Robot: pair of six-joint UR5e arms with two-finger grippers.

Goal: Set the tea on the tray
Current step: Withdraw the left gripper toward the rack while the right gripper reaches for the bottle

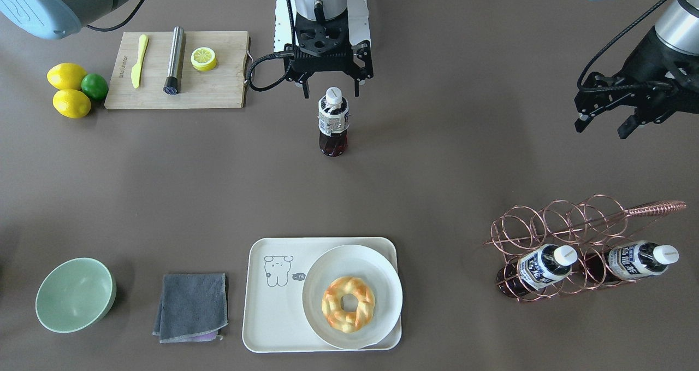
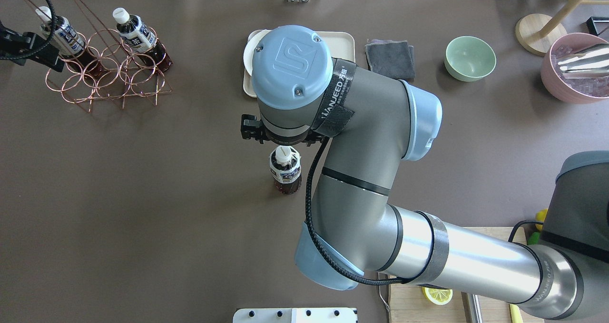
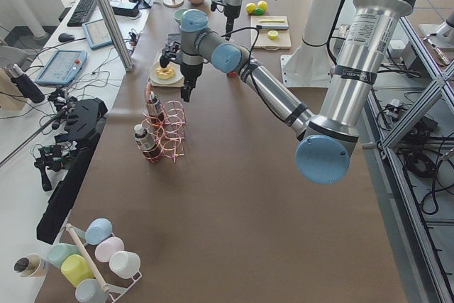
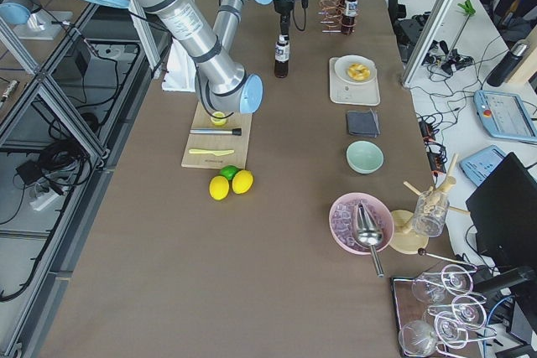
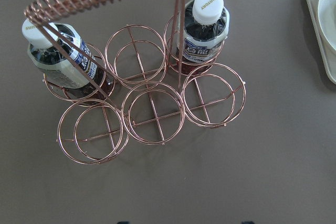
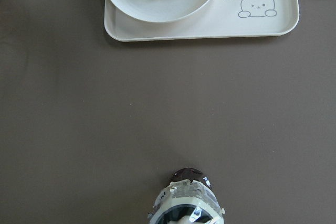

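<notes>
One tea bottle (image 1: 333, 122) stands upright on the bare table mid-way along it, also in the overhead view (image 2: 285, 171) and at the bottom of the right wrist view (image 6: 186, 200). My right gripper (image 1: 331, 91) is open and empty, hovering just above its white cap. The cream tray (image 1: 273, 305) lies further out, holding a white plate (image 1: 382, 272) with a doughnut (image 1: 347, 304). Two more tea bottles (image 1: 540, 267) (image 1: 639, 259) sit in a copper wire rack (image 1: 573, 234). My left gripper (image 1: 603, 128) is open and empty, above the table near the rack.
A wooden cutting board (image 1: 218, 87) carries a yellow knife, a steel muddler and a lemon half. Two lemons and a lime (image 1: 92, 85) lie beside it. A green bowl (image 1: 73, 294) and a grey cloth (image 1: 191, 305) lie beside the tray. A pink ice bowl (image 2: 575, 68) stands beyond.
</notes>
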